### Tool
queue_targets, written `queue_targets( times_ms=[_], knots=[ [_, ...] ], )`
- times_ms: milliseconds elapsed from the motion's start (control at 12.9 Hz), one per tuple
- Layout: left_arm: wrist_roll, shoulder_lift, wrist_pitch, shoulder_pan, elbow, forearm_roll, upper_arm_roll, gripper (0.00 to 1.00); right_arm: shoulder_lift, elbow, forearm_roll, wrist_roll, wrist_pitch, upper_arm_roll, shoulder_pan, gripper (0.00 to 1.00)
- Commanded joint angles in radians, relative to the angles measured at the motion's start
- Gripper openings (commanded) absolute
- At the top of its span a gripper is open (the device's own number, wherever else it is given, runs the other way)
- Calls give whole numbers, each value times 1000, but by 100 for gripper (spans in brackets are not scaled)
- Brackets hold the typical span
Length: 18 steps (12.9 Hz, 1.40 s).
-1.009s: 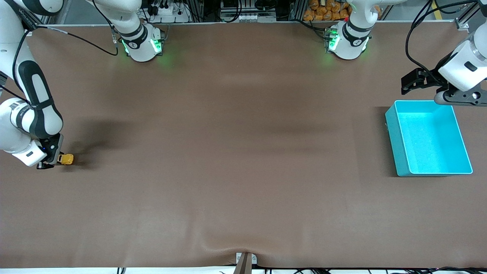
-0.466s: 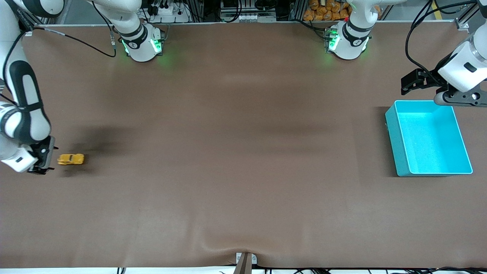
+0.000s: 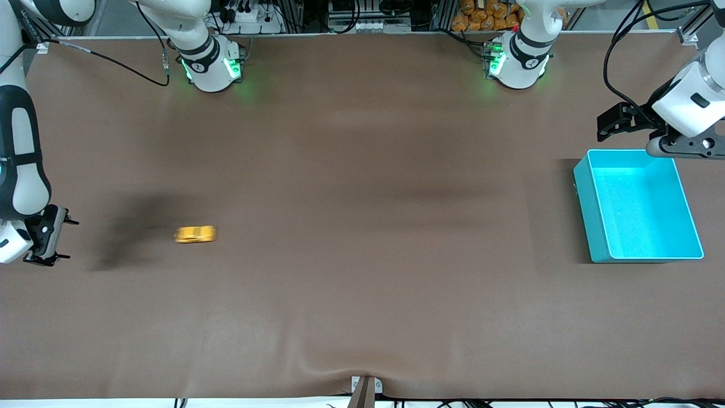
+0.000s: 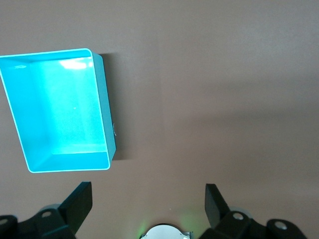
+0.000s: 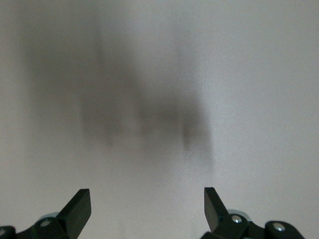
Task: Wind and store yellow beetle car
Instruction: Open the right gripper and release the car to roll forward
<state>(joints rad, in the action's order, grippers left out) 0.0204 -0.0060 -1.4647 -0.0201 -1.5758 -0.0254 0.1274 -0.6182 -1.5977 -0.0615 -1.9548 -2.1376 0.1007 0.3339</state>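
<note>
The yellow beetle car (image 3: 195,234) shows as a motion-blurred streak on the brown table toward the right arm's end, free of any gripper. My right gripper (image 3: 63,239) is open and empty at the table's end, well apart from the car; its wrist view (image 5: 147,209) shows only bare table and shadow. The turquoise bin (image 3: 637,205) stands empty at the left arm's end. My left gripper (image 3: 614,120) is open and empty in the air just off the bin's corner nearest the bases; its wrist view (image 4: 148,204) shows the bin (image 4: 60,107).
A brown mat (image 3: 362,255) covers the table, with a fold at its edge nearest the front camera. The two arm bases (image 3: 212,65) stand along the edge nearest the robots. Cables hang by both arms.
The right gripper let go of the car and drew back toward the table's end. The car has rolled away from it toward the left arm's end. The left arm has not moved.
</note>
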Motion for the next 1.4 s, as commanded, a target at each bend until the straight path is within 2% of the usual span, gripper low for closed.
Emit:
queue_targets(
  times_ms=[0,621,932,1320],
  knots=[
    [13,1,1,0,5,4,-2,100,-14,21,-23,-12,12,-10,23,100],
    [13,5,1,0,5,4,-2,100,-17,15,-24,8,13,-12,27,100],
    [13,5,1,0,5,4,-2,100,-8,30,-33,124,56,-12,13,100],
    [13,5,1,0,3,4,-2,100,-3,209,-38,400,287,-13,-62,100]
  ],
)
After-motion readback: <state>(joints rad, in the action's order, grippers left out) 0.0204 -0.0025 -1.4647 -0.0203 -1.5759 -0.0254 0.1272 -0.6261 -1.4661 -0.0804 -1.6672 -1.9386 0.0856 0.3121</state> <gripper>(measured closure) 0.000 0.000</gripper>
